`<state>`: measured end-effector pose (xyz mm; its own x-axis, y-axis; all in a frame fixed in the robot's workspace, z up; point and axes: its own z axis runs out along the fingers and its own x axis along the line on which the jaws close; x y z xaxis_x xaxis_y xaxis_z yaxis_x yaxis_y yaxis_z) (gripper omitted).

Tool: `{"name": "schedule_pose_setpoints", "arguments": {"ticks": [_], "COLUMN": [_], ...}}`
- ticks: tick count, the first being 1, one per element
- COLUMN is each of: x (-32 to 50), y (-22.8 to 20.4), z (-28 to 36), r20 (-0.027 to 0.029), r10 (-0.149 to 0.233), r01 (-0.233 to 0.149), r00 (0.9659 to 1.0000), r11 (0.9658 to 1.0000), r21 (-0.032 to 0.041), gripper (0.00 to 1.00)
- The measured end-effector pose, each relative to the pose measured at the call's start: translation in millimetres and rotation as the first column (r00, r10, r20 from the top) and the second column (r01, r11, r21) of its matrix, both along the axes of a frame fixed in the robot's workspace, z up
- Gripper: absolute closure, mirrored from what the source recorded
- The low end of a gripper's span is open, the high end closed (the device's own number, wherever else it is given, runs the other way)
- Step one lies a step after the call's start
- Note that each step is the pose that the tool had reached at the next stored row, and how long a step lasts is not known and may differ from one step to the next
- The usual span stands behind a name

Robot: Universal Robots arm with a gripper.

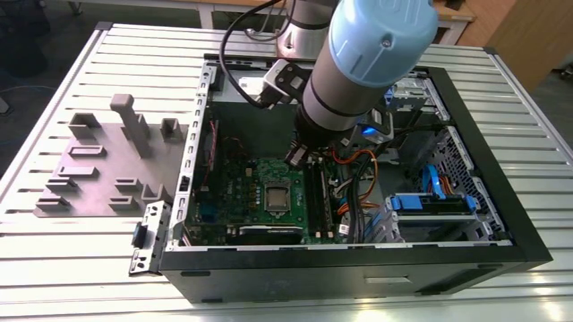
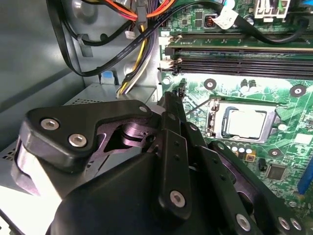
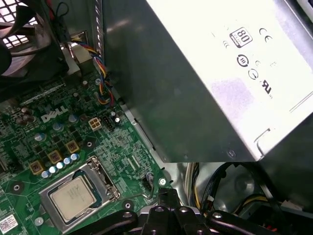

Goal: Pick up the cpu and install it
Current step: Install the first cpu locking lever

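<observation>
The cpu [image 1: 276, 195] is a small silver square lying flat in the socket frame [image 1: 276, 182] on the green motherboard [image 1: 235, 194] inside the open computer case. In both wrist views the cpu [image 2: 246, 122] [image 3: 71, 197] lies level inside that metal frame. My gripper [image 1: 301, 157] hangs above the board, just beyond the socket toward the power supply side and apart from the chip. The black fingers [image 2: 168, 117] are pressed together with nothing between them, and the gripper [image 3: 168, 194] tip points at the board edge beside the socket.
A grey power supply box [image 3: 205, 83] stands close to the gripper. Bundled cables [image 2: 132, 54] and memory slots [image 2: 244, 61] run beside the socket. On the exterior view's left, a grey fixture plate [image 1: 107, 168] with slotted blocks lies on the slatted table [image 1: 54, 268].
</observation>
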<state>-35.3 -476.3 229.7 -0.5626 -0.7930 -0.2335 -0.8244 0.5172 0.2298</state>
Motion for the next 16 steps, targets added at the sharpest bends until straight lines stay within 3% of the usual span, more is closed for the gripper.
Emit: {"name": "schedule_pose_setpoints", "arguments": {"ticks": [9,16], "x": [-2.0,-2.7], "y": [-2.3,-3.0], "z": [-0.4,2.5], "r20": [-0.0001,-0.0006], "r10": [0.017,0.019], "r01": [-0.017,-0.019], "r00": [0.9999,0.9998], "r11": [0.9998,0.9994], "r21": [-0.0038,-0.0279], "gripper": [0.89,0.89]}}
